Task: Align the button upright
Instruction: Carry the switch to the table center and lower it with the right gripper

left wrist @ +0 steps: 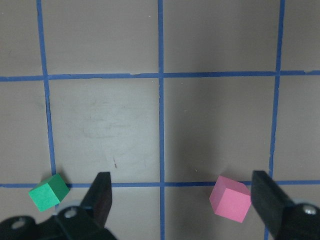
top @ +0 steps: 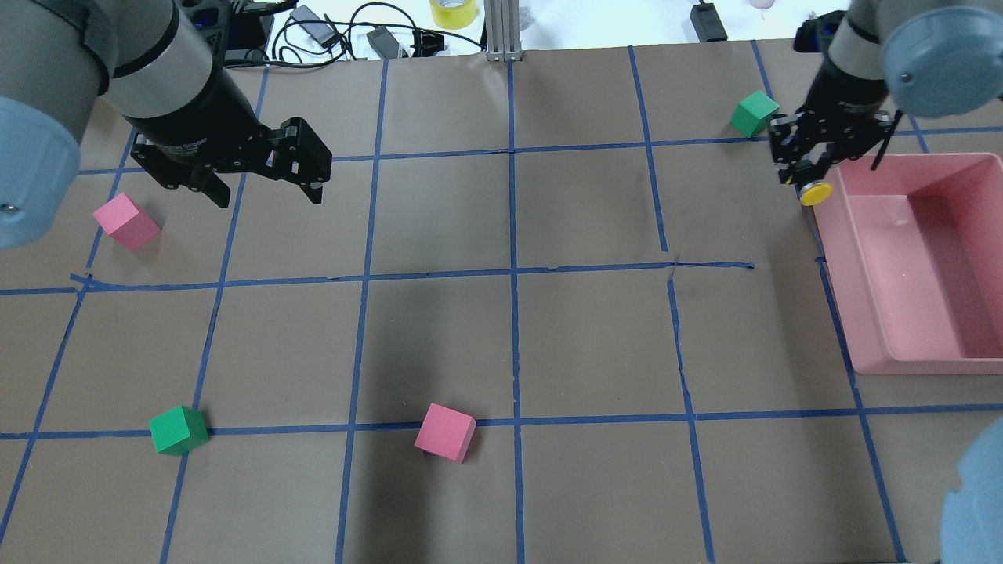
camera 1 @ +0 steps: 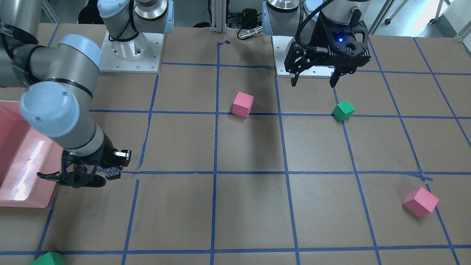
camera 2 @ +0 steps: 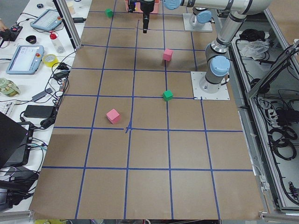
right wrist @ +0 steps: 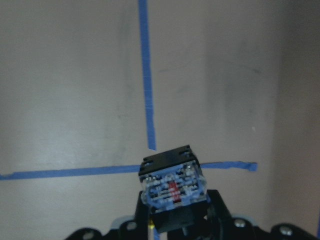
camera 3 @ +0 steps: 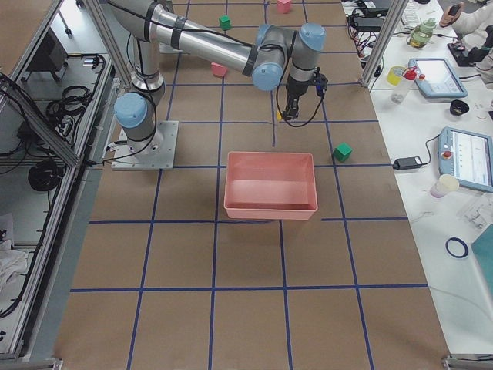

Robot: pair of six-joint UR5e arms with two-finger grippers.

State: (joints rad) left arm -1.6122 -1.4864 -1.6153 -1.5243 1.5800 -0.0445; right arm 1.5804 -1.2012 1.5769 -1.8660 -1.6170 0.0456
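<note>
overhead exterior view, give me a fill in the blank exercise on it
The right end effector is shut on the small black-bodied push-button, whose round cap is ___.
The left end effector hangs open, holding ___.
The rectangular plastic tray near the button is coloured ___.
Missing words: yellow; nothing; pink.

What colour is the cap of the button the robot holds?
Yellow; the button shows best in the overhead view.

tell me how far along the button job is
Done: the button is picked up, clamped in the right pincer beside the pink bin. In hand: it looks lifted clear of the table, tilted. Left: stand it cap-up on the table and release. The left pincer hangs open, empty.
</note>
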